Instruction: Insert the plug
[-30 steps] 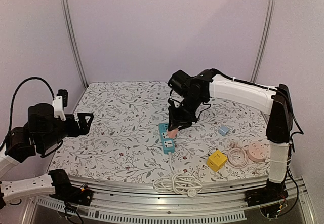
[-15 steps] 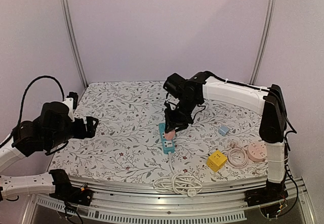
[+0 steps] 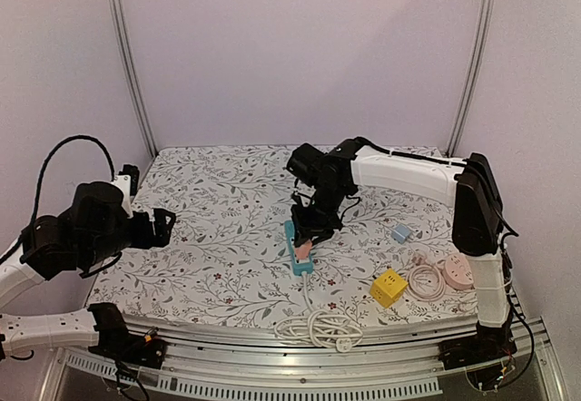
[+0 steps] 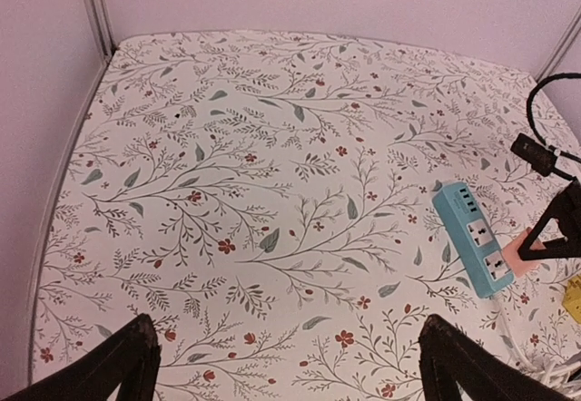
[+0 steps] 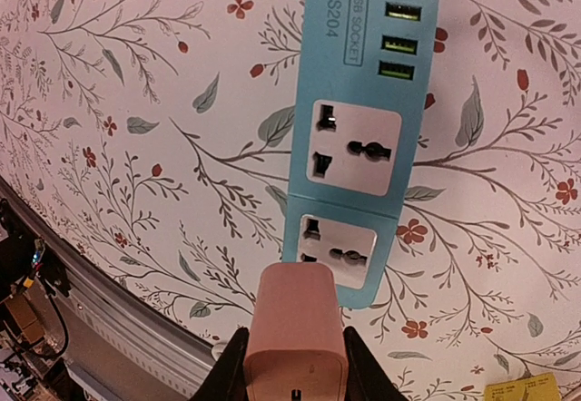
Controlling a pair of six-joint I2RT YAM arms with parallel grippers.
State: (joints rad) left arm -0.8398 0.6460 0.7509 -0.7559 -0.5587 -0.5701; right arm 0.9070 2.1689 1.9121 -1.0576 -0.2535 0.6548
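Observation:
A pink plug (image 5: 297, 328) sits between the fingers of my right gripper (image 5: 292, 365), which is shut on it. It hangs just above the near socket of a blue power strip (image 5: 359, 111). From above, the plug (image 3: 303, 249) hovers over the strip (image 3: 296, 249) near the middle of the floral table. In the left wrist view the strip (image 4: 472, 235) lies at the right, the plug (image 4: 524, 249) beside it. My left gripper (image 3: 162, 227) is open over the table's left side, far from the strip; its dark fingertips (image 4: 123, 360) hold nothing.
A yellow cube adapter (image 3: 388, 287), a coiled cable with pink round sockets (image 3: 447, 276) and a small light-blue adapter (image 3: 400, 233) lie at the right. The strip's white cord (image 3: 318, 328) is coiled at the front edge. Metal posts stand at the back corners.
The right arm has carried the plug a little left and toward the front, lowering it over the strip's near socket. The left arm dipped a little.

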